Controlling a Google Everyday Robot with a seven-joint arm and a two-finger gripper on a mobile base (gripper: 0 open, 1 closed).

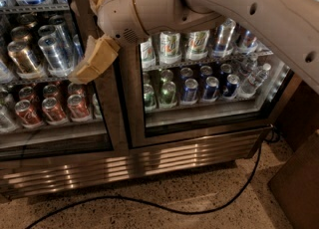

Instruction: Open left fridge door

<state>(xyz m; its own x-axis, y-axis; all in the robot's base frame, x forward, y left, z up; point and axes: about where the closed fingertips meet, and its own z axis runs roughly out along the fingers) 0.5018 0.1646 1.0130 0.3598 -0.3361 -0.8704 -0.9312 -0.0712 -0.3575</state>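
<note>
The left fridge door (108,123) is a glass pane in a brushed-steel frame. Silver cans (50,49) and red cans (52,109) show behind it. My gripper (88,30) is at the door's right edge, in front of the upright steel frame at the level of the silver cans. Its tan fingers (93,59) stand apart, one low and angled down-left over the glass, one higher near the top of the view. The white arm (239,4) reaches in from the upper right. I cannot tell whether the door stands ajar.
The twin right door (214,118) shows green and blue cans and bottles. A steel grille (149,162) runs below both doors. A black cable (199,209) lies on the speckled floor. A brown cabinet (299,183) stands at the lower right.
</note>
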